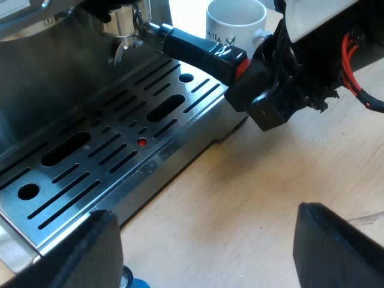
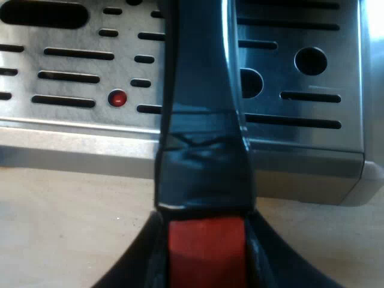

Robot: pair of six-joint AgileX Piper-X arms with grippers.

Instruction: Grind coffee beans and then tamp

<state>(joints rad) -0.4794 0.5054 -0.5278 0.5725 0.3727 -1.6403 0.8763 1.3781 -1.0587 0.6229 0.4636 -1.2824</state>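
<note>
The metal holder is locked into the espresso machine's front. Its dark handle reaches out over the drip tray and ends in red. My right gripper is at that red end. In the right wrist view my right gripper is shut on the handle's red end, with the taped dark handle running out above the drip tray. My left gripper hangs open over the wooden table beside the tray, with nothing between its fingers.
A white mug with dark print stands on the wooden table beyond the handle's end. A small red dot sits in the slotted tray. A bit of something blue shows by my left gripper's finger.
</note>
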